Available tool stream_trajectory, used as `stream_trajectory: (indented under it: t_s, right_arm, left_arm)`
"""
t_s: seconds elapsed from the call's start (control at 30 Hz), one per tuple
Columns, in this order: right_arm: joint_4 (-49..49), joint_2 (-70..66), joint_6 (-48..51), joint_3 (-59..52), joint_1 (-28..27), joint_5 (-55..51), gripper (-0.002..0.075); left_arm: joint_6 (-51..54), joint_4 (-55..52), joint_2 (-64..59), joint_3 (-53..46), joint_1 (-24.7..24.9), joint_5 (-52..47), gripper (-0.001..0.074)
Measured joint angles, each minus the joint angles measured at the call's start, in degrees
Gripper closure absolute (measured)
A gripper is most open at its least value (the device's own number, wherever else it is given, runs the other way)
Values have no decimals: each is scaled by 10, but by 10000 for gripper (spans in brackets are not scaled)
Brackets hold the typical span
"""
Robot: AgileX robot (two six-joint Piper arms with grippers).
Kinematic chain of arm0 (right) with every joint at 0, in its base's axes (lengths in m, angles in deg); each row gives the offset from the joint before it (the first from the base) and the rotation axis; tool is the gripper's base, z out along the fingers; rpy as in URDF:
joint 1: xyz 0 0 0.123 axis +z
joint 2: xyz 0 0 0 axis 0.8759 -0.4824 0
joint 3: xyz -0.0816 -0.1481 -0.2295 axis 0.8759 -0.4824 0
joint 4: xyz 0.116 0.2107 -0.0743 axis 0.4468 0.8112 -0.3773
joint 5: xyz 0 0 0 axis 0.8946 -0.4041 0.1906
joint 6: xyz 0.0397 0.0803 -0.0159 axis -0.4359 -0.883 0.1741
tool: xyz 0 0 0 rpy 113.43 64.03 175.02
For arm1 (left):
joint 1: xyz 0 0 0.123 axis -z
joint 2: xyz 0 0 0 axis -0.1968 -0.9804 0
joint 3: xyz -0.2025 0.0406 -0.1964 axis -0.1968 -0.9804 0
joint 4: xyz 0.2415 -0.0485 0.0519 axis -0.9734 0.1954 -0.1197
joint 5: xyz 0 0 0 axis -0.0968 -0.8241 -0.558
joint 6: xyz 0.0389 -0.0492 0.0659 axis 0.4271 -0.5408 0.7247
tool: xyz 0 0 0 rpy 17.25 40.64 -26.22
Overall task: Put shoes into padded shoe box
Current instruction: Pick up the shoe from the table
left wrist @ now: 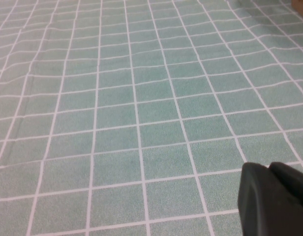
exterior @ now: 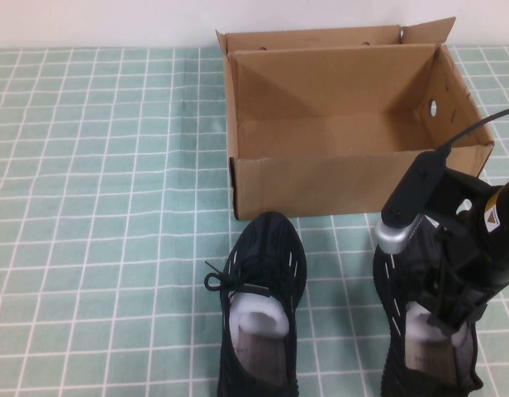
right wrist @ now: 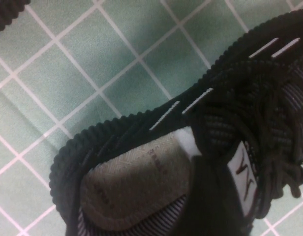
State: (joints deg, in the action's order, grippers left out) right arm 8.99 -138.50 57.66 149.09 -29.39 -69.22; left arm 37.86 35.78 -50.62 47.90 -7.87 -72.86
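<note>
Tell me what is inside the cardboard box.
The padded shoe box shows only bare brown floor and walls; the strip behind its near wall is hidden. Both shoes sit outside: left shoe, right shoe under the right hand. Left hand hangs over the cloth.

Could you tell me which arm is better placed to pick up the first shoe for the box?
The right. The right gripper hangs directly over the right shoe, at its opening. The left gripper appears only in its wrist view, above bare tablecloth, away from both shoes and the box.

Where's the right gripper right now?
In the high view the right gripper is low on the robot's right, down over the right shoe, in front of the padded shoe box.
</note>
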Motion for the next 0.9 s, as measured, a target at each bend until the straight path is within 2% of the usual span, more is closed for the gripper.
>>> stream_trajectory:
  t_s: [0.33,0.43,0.5,0.67,0.73,0.77,0.9]
  right_arm:
    - [-25,0,-6,-31,0,32,344]
    - [-46,0,-26,-32,0,48,369]
    - [-64,0,-43,-32,0,55,426]
    - [-81,0,-58,-32,0,54,644]
    - [-78,0,-58,-32,0,54,709]
    - [-77,0,-58,-32,0,54,735]
    - [-77,0,-58,-31,0,47,735]
  left_arm:
    - [0,0,0,0,0,0,739]
    - [0,0,0,0,0,0,739]
    - [0,0,0,0,0,0,740]
    - [0,0,0,0,0,0,739]
    - [0,0,0,0,0,0,739]
    - [0,0,0,0,0,0,739]
    - [0,0,0,0,0,0,740]
